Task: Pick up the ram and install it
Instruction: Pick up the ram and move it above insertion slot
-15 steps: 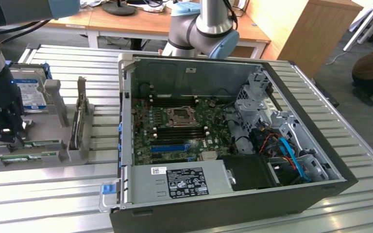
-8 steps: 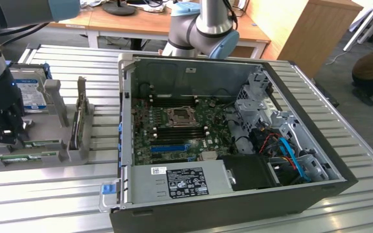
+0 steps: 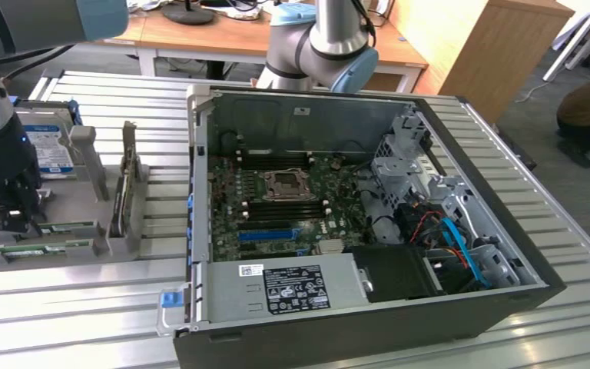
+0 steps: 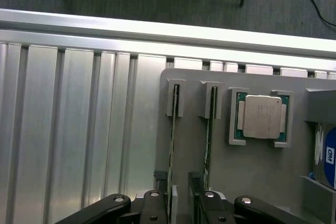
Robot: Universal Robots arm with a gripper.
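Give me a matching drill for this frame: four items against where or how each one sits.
1. ram
2. processor chip
3. gripper
4. power supply

a. inside the computer case
b. open, one finger on each side of the ram
c. flat in a pocket of the holder
d. on edge in a holder slot

Pairs: 1-d, 2-c, 3-b, 4-a

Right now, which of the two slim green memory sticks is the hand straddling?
The slim green memory stick farther from the square silver processor chip; its neighbour stands outside the open hand.
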